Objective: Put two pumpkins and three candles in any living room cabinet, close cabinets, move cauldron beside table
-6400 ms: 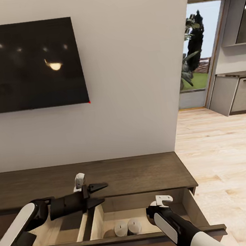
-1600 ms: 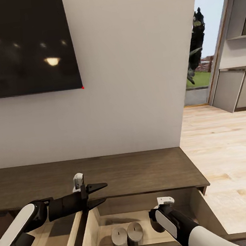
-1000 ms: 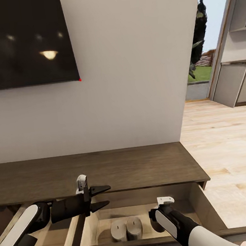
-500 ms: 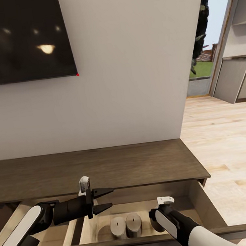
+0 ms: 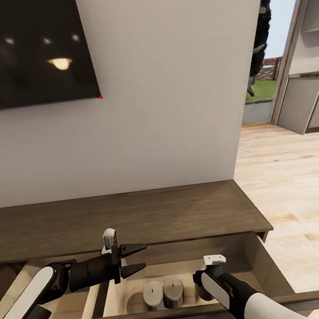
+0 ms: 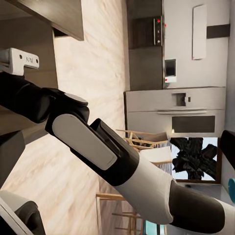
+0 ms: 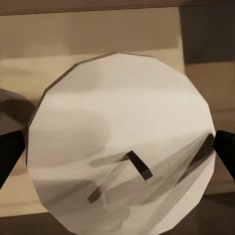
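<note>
Pale candle (image 7: 122,156) between right claw (image 7: 117,152) tips

Looks like a home living room: big dark TV (image 5: 26,48) on a plain white wall (image 5: 170,88), low wood-grain cabinet (image 5: 127,221) under it, light plank floor (image 5: 292,183), and kitchen units (image 5: 308,111) through the doorway.

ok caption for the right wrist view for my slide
Right gripper straddling a pale candle over the open drawer's floor.
</note>
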